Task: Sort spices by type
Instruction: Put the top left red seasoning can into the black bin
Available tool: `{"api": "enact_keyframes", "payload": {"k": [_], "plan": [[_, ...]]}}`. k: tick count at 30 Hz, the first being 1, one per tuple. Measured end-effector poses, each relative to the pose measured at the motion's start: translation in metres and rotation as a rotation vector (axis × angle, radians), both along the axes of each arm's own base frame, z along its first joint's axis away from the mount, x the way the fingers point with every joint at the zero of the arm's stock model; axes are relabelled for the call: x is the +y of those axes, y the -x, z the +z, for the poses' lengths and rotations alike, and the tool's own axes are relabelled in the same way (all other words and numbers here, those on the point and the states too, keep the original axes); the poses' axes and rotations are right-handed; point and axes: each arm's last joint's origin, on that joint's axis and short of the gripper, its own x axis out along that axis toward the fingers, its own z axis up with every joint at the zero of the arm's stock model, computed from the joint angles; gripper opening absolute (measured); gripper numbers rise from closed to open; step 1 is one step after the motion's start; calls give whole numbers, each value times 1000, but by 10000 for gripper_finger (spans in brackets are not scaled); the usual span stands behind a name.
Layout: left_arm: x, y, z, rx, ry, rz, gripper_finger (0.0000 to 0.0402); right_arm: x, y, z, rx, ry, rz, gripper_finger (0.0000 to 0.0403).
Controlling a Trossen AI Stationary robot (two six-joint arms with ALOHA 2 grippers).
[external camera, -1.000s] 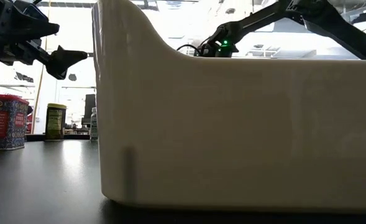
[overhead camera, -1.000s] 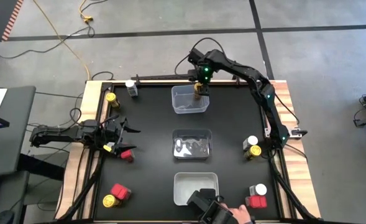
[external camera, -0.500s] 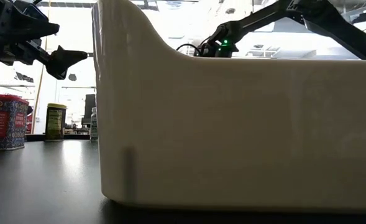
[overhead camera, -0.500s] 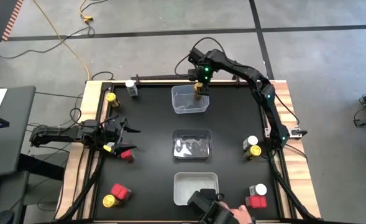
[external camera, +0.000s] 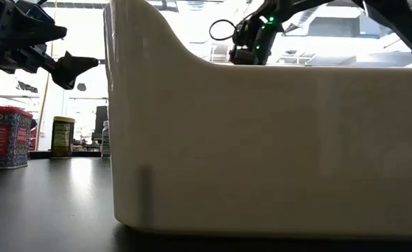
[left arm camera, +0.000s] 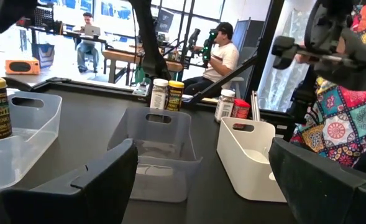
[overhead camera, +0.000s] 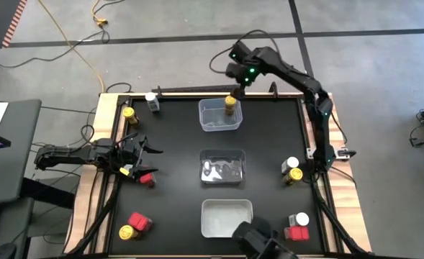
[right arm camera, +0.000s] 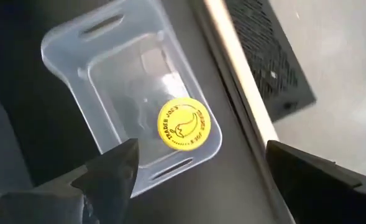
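Yellow-capped jar sits in the 12 o'clock tub; right gripper spread and empty. I lift clear; left gripper waits spread at 9.

This looks like a big robot lab or workshop. The floor is bare grey concrete with dark tape lines and a yellow cable. People sit at work tables by large bright windows.
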Motion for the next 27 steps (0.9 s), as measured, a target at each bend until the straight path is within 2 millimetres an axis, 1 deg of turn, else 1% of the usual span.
{"api": "enact_keyframes", "payload": {"k": [2, 6, 10, 13, 18, 23, 27], "plan": [[0, 0, 0, 0, 0, 0, 345, 2, 8, 5, 3, -44, -83, 377], [0, 0, 0, 0, 0, 0, 345, 10, 22, 9, 73, -139, -175, 377], [0, 0, 0, 0, 0, 0, 345, 23, 28, 15, 111, -207, -260, 377], [0, 0, 0, 0, 0, 0, 345, 36, 28, 23, 95, -217, -289, 377], [0, 0, 0, 0, 0, 0, 345, 57, 21, 38, 36, -188, -295, 377], [0, 0, 0, 0, 0, 0, 345, 80, 17, 48, 43, -114, -341, 375], [0, 0, 0, 0, 0, 0, 345, 101, 13, 56, 21, -111, -351, 368]]}}
